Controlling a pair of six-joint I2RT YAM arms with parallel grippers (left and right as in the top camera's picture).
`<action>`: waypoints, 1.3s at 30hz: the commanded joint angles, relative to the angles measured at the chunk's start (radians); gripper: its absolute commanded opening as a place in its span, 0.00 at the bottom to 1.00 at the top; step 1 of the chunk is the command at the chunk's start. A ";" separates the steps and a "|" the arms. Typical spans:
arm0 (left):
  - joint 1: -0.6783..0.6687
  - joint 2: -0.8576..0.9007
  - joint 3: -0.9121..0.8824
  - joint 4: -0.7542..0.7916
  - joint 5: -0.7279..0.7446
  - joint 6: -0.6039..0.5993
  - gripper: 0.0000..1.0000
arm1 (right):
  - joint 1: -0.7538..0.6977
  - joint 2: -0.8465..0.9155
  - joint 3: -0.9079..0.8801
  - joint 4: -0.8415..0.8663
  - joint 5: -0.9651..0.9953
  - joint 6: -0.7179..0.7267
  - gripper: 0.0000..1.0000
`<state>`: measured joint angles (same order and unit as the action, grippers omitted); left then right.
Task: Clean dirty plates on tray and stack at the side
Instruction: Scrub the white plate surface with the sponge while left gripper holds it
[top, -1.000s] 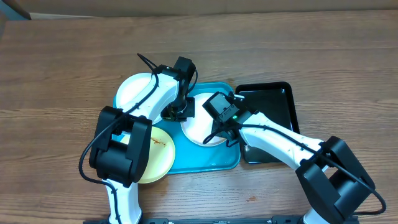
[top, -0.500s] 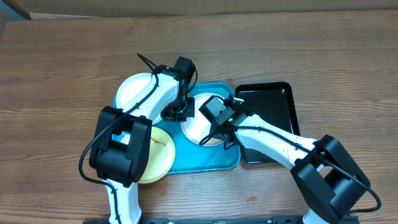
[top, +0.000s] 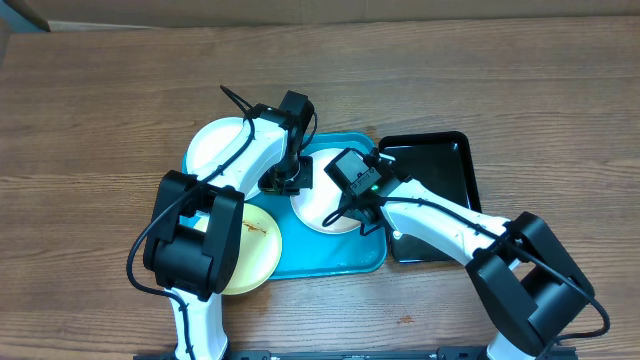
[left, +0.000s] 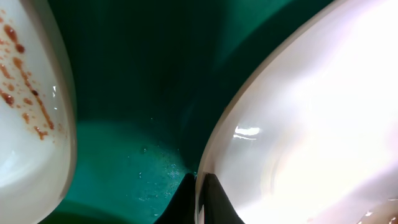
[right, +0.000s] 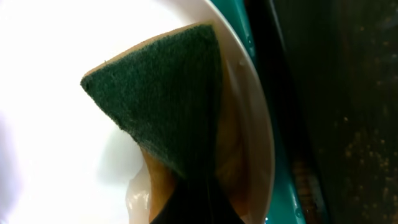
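Green sponge (right: 161, 93) is clamped in the downturned right end effector (right: 189, 205) on the plate (top: 316, 206) at the right side of the tray (top: 330, 258), its rim pinched by the left end effector (left: 198, 202).

Plates (top: 215, 145) on tray (top: 340, 256), sponge (right: 161, 99) atop one

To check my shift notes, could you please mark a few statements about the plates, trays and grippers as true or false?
1. The right gripper holds a green sponge on a white plate. True.
2. The left gripper hangs open above the table. False: it is shut on that plate's rim.
3. The black tray lies right of the turquoise tray. True.
4. All plates are stacked. False: the yellow plate and the other white plate lie separately.
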<state>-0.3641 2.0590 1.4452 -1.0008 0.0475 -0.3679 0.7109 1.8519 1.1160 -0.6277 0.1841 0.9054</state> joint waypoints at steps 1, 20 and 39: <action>-0.002 0.015 -0.003 0.003 -0.004 -0.006 0.04 | -0.018 0.076 -0.018 0.016 0.010 0.004 0.04; -0.002 0.015 -0.003 -0.010 -0.007 0.032 0.04 | -0.176 0.092 -0.017 0.175 -0.209 -0.227 0.04; -0.002 0.015 -0.003 -0.023 -0.026 0.031 0.04 | -0.191 0.175 -0.017 0.340 -0.367 -0.423 0.04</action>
<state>-0.3557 2.0590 1.4483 -1.0023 0.0486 -0.3679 0.5228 1.9442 1.1233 -0.2993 -0.1543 0.5613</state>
